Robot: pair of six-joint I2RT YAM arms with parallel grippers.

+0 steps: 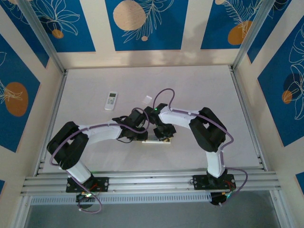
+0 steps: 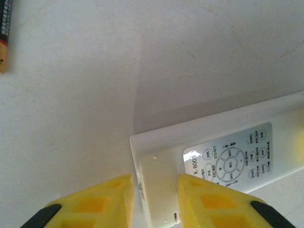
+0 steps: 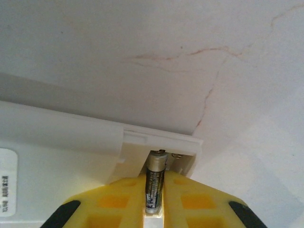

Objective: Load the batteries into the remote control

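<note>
**Operator:** Which step is in progress?

**Technician:** Battery insertion. The right gripper [image 3: 155, 175] is pinching a battery [image 3: 155, 187] lengthwise between its fingers and is presenting the cell's end to the open compartment [image 3: 166, 151] in the back of the remote control [image 3: 61, 156]. A spring contact [image 3: 176, 155] is showing beside the cell. The left gripper [image 2: 156, 181] is clamping one end of the remote control, and the back label with its printed button diagram is facing its camera.

**Operator:** What is the next move calling for?

**Technician:** Probably pushing the cell in against its contact, seating it flat, then releasing it. Polarity markings are not readable.

**Operator:** What is lying around, and what is getting in the way?

**Technician:** A loose battery [image 2: 4, 33] is lying on the counter [image 1: 199, 90], apart from the remote control. Farther back, a small white piece [image 1: 147, 99], possibly the cover, and a second remote [image 1: 110, 100] are lying well apart from the work. The two grippers are working close together, so the right fingers are likely crowding the compartment walls.
</note>
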